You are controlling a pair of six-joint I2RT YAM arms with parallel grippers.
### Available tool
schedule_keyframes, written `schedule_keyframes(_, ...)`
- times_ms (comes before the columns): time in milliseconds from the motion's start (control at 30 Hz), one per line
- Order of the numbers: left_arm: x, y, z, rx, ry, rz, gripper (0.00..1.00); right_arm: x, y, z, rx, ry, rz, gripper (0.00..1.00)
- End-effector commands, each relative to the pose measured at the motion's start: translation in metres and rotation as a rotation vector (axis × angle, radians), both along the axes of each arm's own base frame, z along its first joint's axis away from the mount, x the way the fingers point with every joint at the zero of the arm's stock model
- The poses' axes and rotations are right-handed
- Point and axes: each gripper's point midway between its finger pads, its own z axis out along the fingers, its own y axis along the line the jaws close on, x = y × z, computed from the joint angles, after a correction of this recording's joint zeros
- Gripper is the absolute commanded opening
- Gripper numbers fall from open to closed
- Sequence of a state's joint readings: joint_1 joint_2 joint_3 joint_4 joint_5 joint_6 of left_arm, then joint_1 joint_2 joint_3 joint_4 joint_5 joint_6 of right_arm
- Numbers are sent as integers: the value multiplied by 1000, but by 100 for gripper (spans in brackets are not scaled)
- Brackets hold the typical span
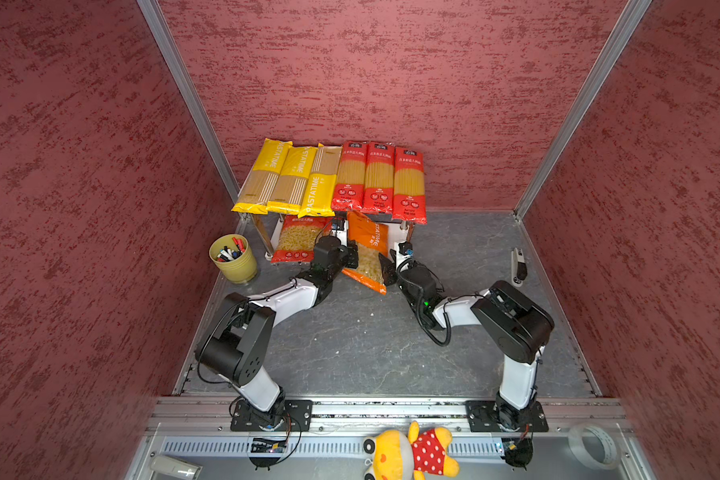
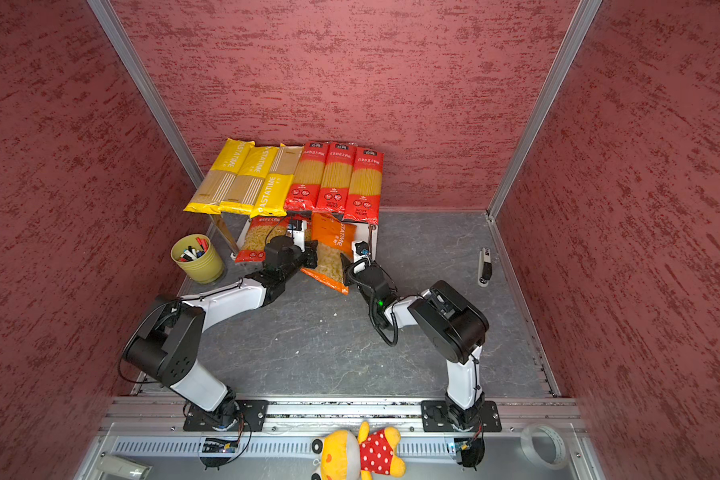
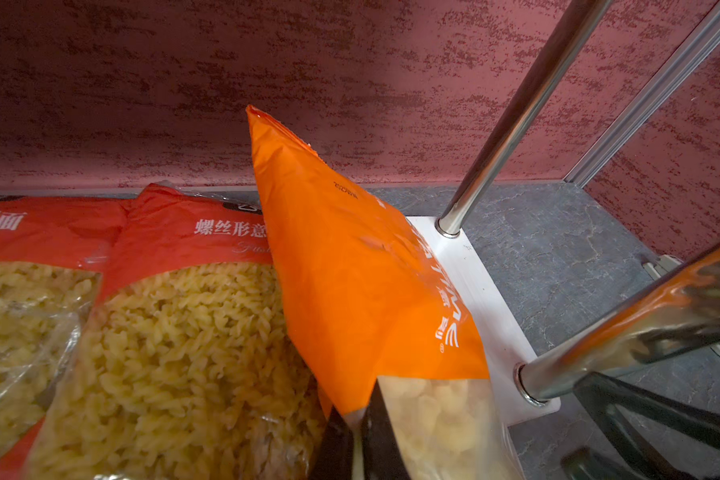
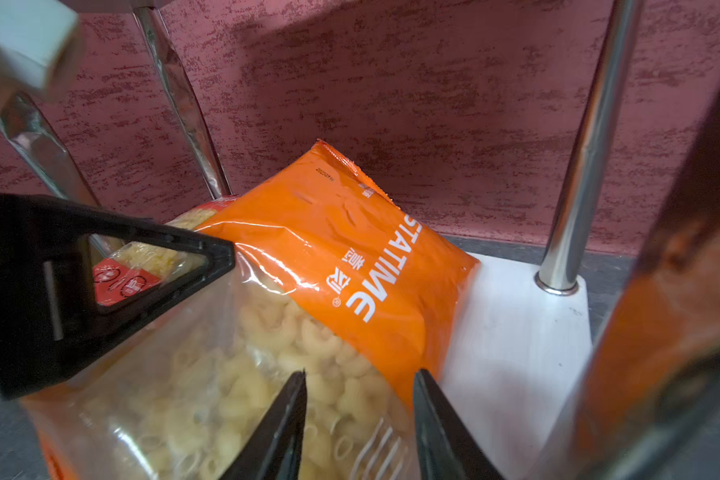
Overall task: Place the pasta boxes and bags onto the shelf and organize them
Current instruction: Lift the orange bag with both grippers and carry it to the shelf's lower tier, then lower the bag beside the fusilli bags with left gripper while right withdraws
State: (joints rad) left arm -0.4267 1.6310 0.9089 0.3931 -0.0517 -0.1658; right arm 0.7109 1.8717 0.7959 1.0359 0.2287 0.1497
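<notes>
On the shelf's top board lie three yellow spaghetti packs (image 1: 285,178) and three red spaghetti packs (image 1: 381,178), side by side. On the shelf's white lower board (image 4: 516,332) lie two red short-pasta bags (image 3: 175,316) (image 3: 26,291). The orange macaroni bag (image 1: 368,257) (image 4: 329,249) leans tilted, its top end under the top board and its bottom end sticking out onto the table. My left gripper (image 3: 356,419) (image 1: 352,255) is shut on the bag's left edge. Over the bag's right edge, my right gripper (image 4: 360,374) (image 1: 387,270) is open, holding nothing.
A yellow pen cup (image 1: 233,258) stands left of the shelf. A small white and black device (image 1: 518,266) lies by the right wall. Chrome posts (image 4: 578,166) flank the bag. A plush toy (image 1: 412,455) and a tape roll (image 1: 593,446) lie beyond the front rail.
</notes>
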Motion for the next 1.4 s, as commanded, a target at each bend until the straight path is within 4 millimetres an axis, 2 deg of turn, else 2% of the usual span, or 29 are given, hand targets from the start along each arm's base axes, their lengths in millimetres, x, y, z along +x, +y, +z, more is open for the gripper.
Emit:
schedule_keyframes(0,22,5,43,-85,-118,65,0,-23,2,12,15,4,15,45)
schedule_keyframes(133,22,-15,54,-101,-137,41,0,-49,-11,11,31,36,0,46)
schedule_keyframes(300,26,-28,60,-126,-153,63,0,-70,-39,-9,33,193,-115,46)
schedule_keyframes(400,33,-38,61,-136,-163,64,0,-82,-61,-24,92,289,-188,46)
schedule_keyframes(433,36,-41,61,-132,-164,67,0,-85,-68,-35,96,327,-217,46)
schedule_keyframes(467,39,-44,61,-130,-169,70,0,-89,-75,-31,126,341,-236,46)
schedule_keyframes(700,63,-68,62,-119,-192,34,0,-103,-90,-42,160,408,-268,46)
schedule_keyframes(767,70,-76,56,-111,-170,6,0,-104,-91,-42,162,409,-265,46)
schedule_keyframes(867,73,-85,27,-77,-73,-31,0,-105,-91,-41,167,407,-265,46)
schedule_keyframes(1033,66,-78,-9,-70,28,-16,0,-104,-88,-43,189,409,-254,46)
schedule_keyframes(1267,61,-60,-19,-89,125,-38,0,-102,-83,-46,193,419,-240,46)
schedule_keyframes(1367,60,-60,-23,-95,174,-79,1,-102,-81,-48,194,421,-237,46)
